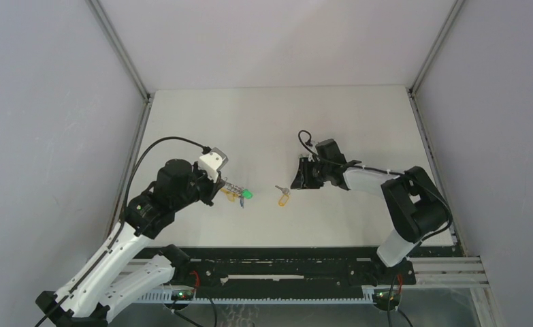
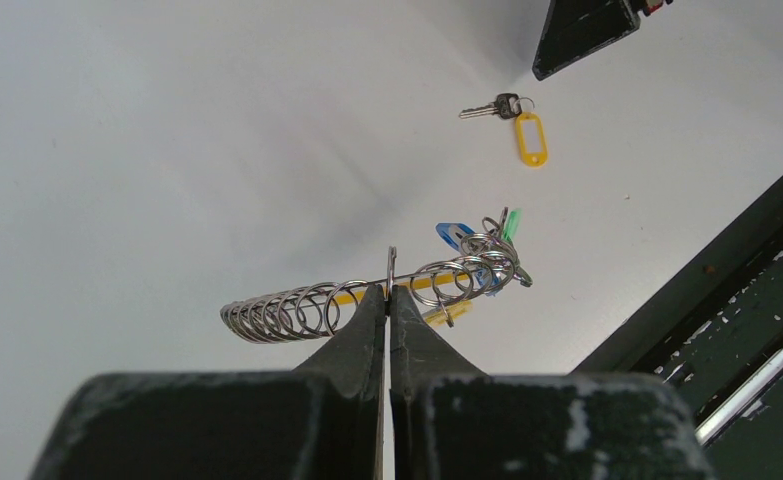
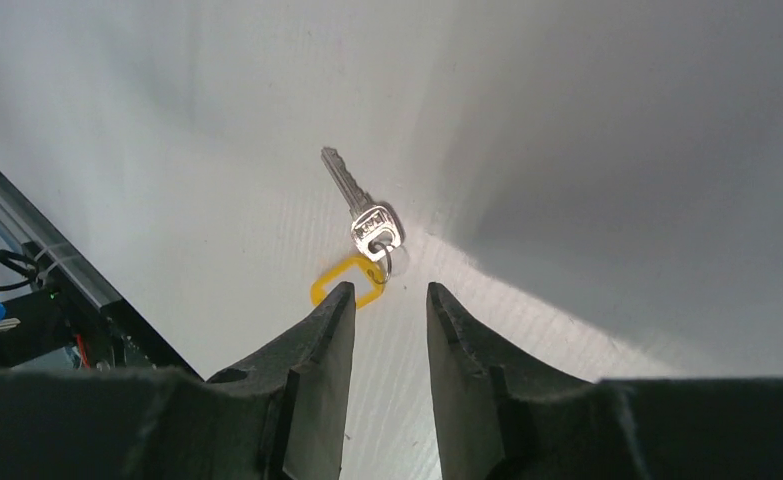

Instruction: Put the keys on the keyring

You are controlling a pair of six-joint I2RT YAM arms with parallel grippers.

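My left gripper [image 1: 224, 185] [image 2: 389, 290] is shut on the keyring [image 2: 277, 315], a loop of silvery coils on a yellow band, and holds it well above the table. A green-headed key [image 2: 508, 225] and a blue-headed key [image 2: 454, 233] hang at the ring's far end, seen in the top view as a green spot [image 1: 248, 195]. A loose silver key [image 3: 362, 215] with a yellow-orange tag [image 3: 347, 283] lies flat on the table [image 1: 284, 196]. My right gripper [image 1: 296, 178] [image 3: 387, 290] is open and empty, its fingertips just short of that key, the left tip over the tag's edge.
The white table [image 1: 284, 122] is boxed in by grey walls. A black rail [image 1: 284, 262] runs along the near edge, also seen in the left wrist view [image 2: 727, 300]. The right gripper's dark body [image 2: 582, 30] sits just beyond the loose key.
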